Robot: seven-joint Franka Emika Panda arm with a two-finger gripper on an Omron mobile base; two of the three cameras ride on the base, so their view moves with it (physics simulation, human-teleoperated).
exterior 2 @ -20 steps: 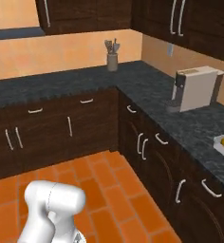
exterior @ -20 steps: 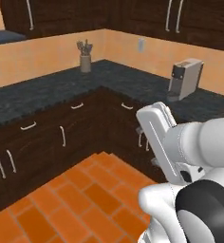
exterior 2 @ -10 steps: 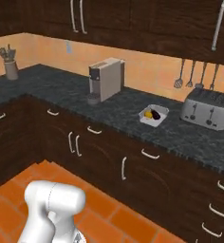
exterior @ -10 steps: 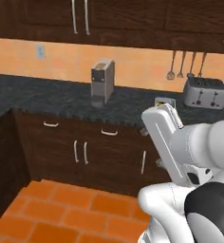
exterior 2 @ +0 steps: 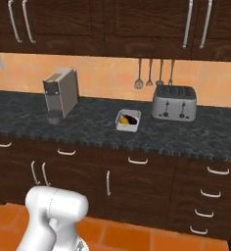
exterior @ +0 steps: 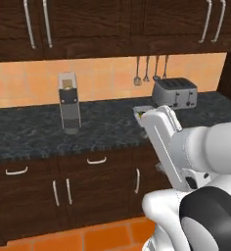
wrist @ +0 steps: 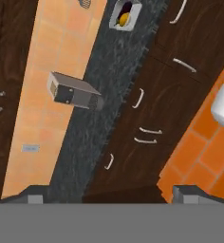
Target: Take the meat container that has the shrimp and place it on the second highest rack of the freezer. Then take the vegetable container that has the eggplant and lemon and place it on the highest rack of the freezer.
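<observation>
Lying on the dark counter (exterior 2: 88,128), a white vegetable container (exterior 2: 127,120) is recorded between the coffee machine (exterior 2: 60,93) on the left and the toaster (exterior 2: 174,102) on the right. Eggplant (exterior 2: 131,118) and lemon (exterior 2: 124,120) are seen inside, the eggplant apparently running left to right, though the view is small. From the gripper (wrist: 109,192), whose fingers are spread wide and hold nothing, the container is placed well apart, far ahead across the floor and cabinet fronts.
</observation>
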